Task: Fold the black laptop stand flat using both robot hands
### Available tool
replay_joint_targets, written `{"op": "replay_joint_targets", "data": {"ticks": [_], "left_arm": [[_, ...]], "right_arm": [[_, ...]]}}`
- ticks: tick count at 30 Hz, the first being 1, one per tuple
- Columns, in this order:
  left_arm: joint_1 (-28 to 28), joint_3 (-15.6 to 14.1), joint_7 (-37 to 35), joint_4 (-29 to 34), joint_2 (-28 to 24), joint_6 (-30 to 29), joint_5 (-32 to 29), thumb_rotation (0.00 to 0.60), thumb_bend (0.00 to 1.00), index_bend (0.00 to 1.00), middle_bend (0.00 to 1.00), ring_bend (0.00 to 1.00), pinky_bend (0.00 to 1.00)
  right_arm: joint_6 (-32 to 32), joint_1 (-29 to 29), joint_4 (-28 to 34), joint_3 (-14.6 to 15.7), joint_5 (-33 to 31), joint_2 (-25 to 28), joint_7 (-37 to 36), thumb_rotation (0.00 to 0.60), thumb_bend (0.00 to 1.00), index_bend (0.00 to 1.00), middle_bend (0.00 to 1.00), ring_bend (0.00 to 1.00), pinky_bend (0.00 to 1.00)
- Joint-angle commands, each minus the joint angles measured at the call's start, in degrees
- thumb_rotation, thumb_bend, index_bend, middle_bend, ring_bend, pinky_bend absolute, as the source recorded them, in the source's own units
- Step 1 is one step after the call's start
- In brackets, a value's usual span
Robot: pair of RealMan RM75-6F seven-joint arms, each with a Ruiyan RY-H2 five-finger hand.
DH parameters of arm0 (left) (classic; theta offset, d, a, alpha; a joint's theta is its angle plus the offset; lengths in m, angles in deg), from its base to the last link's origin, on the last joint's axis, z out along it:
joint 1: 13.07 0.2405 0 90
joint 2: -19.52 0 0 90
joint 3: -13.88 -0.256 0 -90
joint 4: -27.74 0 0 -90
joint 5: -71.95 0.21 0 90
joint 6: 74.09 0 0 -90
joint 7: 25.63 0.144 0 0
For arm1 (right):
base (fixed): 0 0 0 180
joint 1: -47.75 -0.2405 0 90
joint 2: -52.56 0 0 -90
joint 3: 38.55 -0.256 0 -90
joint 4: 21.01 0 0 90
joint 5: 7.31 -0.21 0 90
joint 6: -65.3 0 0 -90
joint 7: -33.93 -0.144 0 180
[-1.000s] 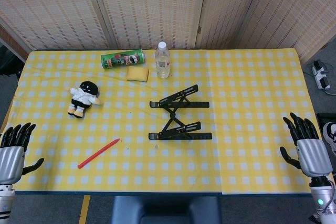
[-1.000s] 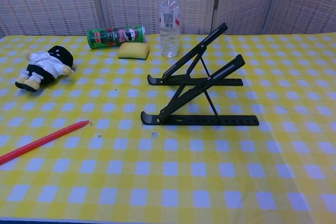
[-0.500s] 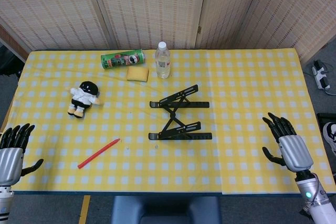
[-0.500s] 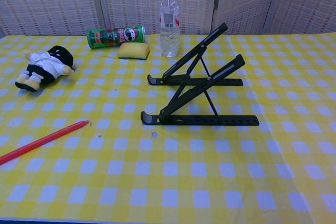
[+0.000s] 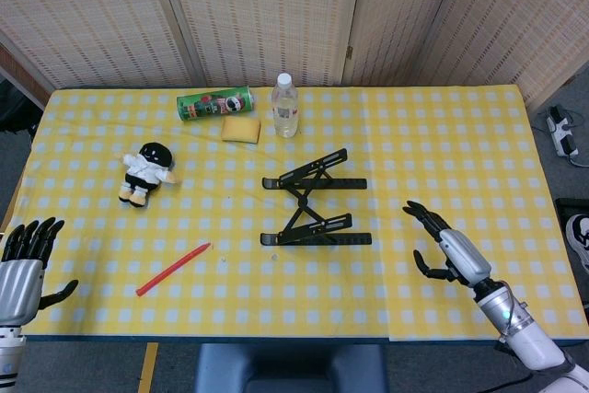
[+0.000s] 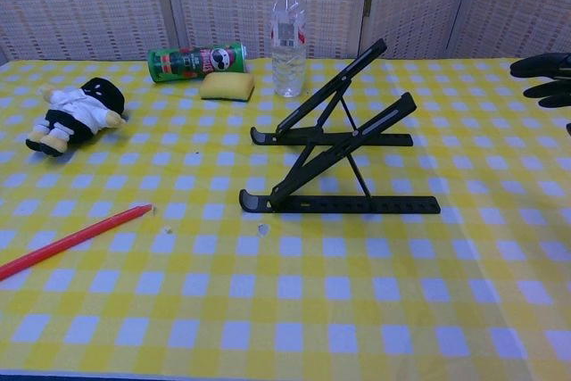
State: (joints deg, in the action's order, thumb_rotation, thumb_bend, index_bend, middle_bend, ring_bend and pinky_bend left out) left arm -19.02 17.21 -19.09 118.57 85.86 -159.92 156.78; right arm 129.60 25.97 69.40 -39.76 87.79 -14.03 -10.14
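Observation:
The black laptop stand point(image 5: 316, 209) point(image 6: 340, 143) stands unfolded in the middle of the yellow checked table, its upper arms raised at a slant over two base rails. My right hand point(image 5: 444, 247) point(image 6: 547, 77) hovers over the table to the right of the stand, fingers apart, holding nothing and clear of it. My left hand point(image 5: 22, 262) stays at the table's front left corner, far from the stand, fingers spread and empty. The chest view does not show the left hand.
A water bottle point(image 5: 285, 106), a green chip can point(image 5: 214, 103) on its side and a yellow sponge point(image 5: 241, 129) lie behind the stand. A plush doll point(image 5: 145, 172) sits at the left, a red stick point(image 5: 173, 269) at the front left.
My right hand has moved left from the table's right edge in over the cloth toward the stand, entering the chest view. The left hand and the stand have not moved.

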Motion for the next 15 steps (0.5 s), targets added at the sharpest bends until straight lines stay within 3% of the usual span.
{"op": "replay_joint_targets", "data": {"ticks": [1, 7, 15], "left_arm": [[0.0, 0.0, -0.1, 0.1, -0.1, 0.0, 0.0, 0.600, 0.21, 0.13, 0.10, 0.06, 0.00], [0.0, -0.3, -0.3, 0.2, 0.0, 0.3, 0.3, 0.600, 0.21, 0.13, 0.10, 0.06, 0.00], [0.1, -0.6, -0.9, 0.6, -0.6, 0.2, 0.6, 0.600, 0.21, 0.14, 0.10, 0.07, 0.00]], "right_arm": [[-2.5, -4.3, -3.6, 1.4, 2.4, -3.2, -11.1, 0.600, 0.73, 0.00, 0.00, 0.06, 0.00], [-3.9, -7.3, -6.8, 2.9, 2.9, -6.2, -25.4, 0.600, 0.86, 0.00, 0.00, 0.03, 0.00], [-2.7, -10.4, -11.8, 2.3, 2.7, -12.3, -33.7, 0.600, 0.89, 0.00, 0.00, 0.00, 0.00]]}}
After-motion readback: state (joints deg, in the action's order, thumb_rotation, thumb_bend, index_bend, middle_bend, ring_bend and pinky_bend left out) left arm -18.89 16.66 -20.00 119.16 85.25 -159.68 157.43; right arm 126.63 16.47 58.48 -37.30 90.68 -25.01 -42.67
